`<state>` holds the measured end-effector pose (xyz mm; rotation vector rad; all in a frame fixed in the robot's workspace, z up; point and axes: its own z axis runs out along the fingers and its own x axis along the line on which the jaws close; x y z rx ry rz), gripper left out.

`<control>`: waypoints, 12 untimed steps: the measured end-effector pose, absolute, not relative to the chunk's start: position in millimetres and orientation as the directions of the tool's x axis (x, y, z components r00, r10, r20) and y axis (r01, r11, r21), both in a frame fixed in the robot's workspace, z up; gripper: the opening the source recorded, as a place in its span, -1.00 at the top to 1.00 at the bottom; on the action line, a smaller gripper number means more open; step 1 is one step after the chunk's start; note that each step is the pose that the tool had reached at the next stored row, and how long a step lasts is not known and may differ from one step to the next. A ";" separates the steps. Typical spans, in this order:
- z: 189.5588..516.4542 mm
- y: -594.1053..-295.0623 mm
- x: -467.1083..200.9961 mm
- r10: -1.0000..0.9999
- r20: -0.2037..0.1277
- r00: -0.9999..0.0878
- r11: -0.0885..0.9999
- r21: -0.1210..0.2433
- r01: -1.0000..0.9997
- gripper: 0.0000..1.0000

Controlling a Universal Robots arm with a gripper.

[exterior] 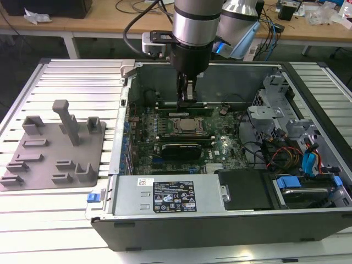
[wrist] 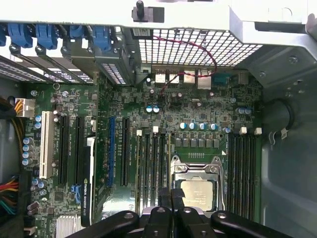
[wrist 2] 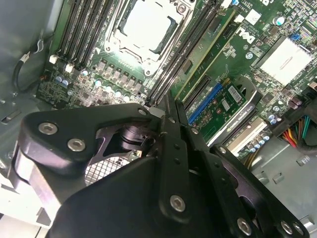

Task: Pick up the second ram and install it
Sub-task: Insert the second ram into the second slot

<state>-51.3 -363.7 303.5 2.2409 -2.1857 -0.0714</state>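
The second ram is a thin green stick held on edge in the air above the memory slots beside the CPU socket, inside the open computer case. In the first wrist view the second ram shows edge-on as a thin line running under the fingertips. My gripper reaches straight down into the case, shut on the stick at about its middle. In both wrist views the black fingers sit close together, with my gripper over the stick. The stick is not seated in the slot.
A grey fixture plate with upright posts lies at the exterior view's left of the case. Inside the case are a black expansion card, a power supply, and drive bays with coloured cables. Empty memory slots flank the socket.
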 end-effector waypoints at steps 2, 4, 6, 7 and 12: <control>302.7 -363.7 -51.3 -0.999 -0.026 0.024 -0.025 0.039 -0.999 0.81; 299.9 -363.7 -51.3 -0.999 -0.025 0.024 -0.025 0.039 -0.999 0.81; 295.3 -363.7 -51.3 -0.999 -0.025 0.024 -0.025 0.039 -0.999 0.81; 294.3 -363.7 -51.3 -0.999 -0.025 0.024 -0.025 0.039 -0.999 0.81; 288.9 -363.7 -51.4 -0.999 -0.025 0.024 -0.025 0.039 -0.999 0.81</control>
